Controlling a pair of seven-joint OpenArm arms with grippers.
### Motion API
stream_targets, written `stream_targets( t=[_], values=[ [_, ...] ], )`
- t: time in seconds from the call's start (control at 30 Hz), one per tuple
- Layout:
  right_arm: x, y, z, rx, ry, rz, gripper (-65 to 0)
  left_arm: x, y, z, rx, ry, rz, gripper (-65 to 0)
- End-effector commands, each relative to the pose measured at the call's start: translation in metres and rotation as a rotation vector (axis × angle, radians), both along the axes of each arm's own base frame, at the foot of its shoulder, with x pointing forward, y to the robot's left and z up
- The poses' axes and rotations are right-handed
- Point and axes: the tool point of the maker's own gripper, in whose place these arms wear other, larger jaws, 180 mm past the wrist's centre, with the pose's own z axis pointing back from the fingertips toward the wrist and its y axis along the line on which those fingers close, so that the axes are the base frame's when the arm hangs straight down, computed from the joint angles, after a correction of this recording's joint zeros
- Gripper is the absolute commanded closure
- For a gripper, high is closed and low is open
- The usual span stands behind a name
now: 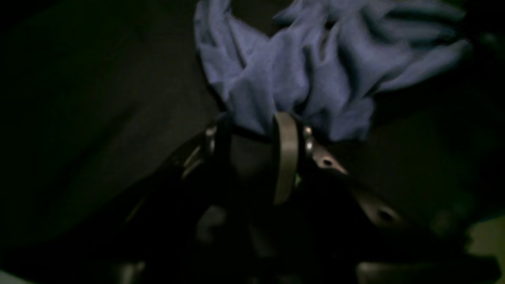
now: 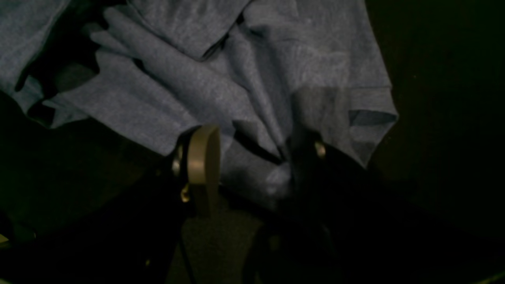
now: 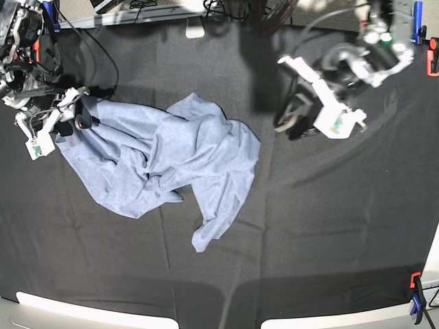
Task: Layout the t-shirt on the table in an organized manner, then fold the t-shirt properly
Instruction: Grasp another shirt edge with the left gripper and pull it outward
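The left claw [image 3: 291,118] is smeared with motion blur in the base view, so how its jaws stand cannot be told there. In the left wrist view the t-shirt [image 1: 315,67] bunches right at the tips and is cut off by the top edge; whether cloth is pinched cannot be told. Both wrist views are dark, and the claw bodies sink into black. In the right wrist view the shirt runs off the top and left edges, and the right claw [image 2: 252,152] has one finger lost in shadow. No lettering can be made out on the crumpled cloth, and the tabletop [image 3: 329,219] runs past the frame
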Motion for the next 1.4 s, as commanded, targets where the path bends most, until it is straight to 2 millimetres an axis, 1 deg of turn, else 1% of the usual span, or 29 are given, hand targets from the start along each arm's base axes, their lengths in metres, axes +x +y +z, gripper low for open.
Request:
stream_targets(
  t=[0.0, 0.13, 0.23, 0.37, 0.53, 0.63, 0.73, 0.93, 1.0, 1.13, 1.2, 1.33, 1.37],
  values=[
    [0.009, -0.002, 0.014, -0.004, -0.05, 0.006, -28.6, 0.006, -0.002, 0.007, -0.009, -0.035, -0.001, -16.2],
    [0.009, -0.002, 0.014, -0.004, -0.05, 0.006, -28.6, 0.008, -0.012, -0.02, -0.001, 0.029, -0.029, -16.2],
    [0.009, -0.002, 0.014, -0.004, -0.052, 0.006, -28.6, 0.008, -0.012, -0.042, 0.008, 0.083, -0.032, -16.2],
    [0.009, -0.002, 0.014, -0.003, -0.054, 0.006, -28.6, 0.007, -0.009, -0.055, 0.003, 0.125, -0.023, -16.2],
    [0.011, -0.001, 0.016, 0.006, -0.067, 0.007, -28.6, 0.005, -0.007, -0.063, 0.007, 0.145, -0.02, -16.2],
    [0.012, 0.004, 0.019, 0.04, -0.08, 0.013, -28.6, 0.007, -0.01, -0.057, -0.026, 0.125, -0.014, -16.2],
    [0.014, 0.011, 0.024, 0.085, -0.097, 0.021, -28.6, 0.012, -0.021, -0.048, -0.082, 0.093, 0.001, -16.2],
    [0.013, 0.011, 0.024, 0.089, -0.095, 0.023, -28.6, 0.027, -0.049, -0.032, -0.178, 0.074, 0.025, -16.2],
    [0.012, 0.011, 0.022, 0.085, -0.084, 0.023, -28.6, 0.034, -0.055, -0.036, -0.17, 0.097, 0.027, -16.2],
    [0.01, 0.011, 0.02, 0.08, -0.07, 0.024, -28.6, 0.049, -0.056, -0.059, -0.091, 0.184, 0.091, -16.2],
    [0.01, 0.011, 0.02, 0.08, -0.07, 0.024, -28.6, 0.051, -0.059, -0.067, -0.07, 0.223, 0.086, -16.2],
    [0.01, 0.011, 0.02, 0.08, -0.071, 0.025, -28.6, 0.05, -0.057, -0.078, -0.055, 0.254, 0.084, -16.0],
    [0.01, 0.011, 0.02, 0.081, -0.071, 0.024, -28.6, 0.049, -0.058, -0.08, -0.054, 0.26, 0.083, -14.8]
  ],
)
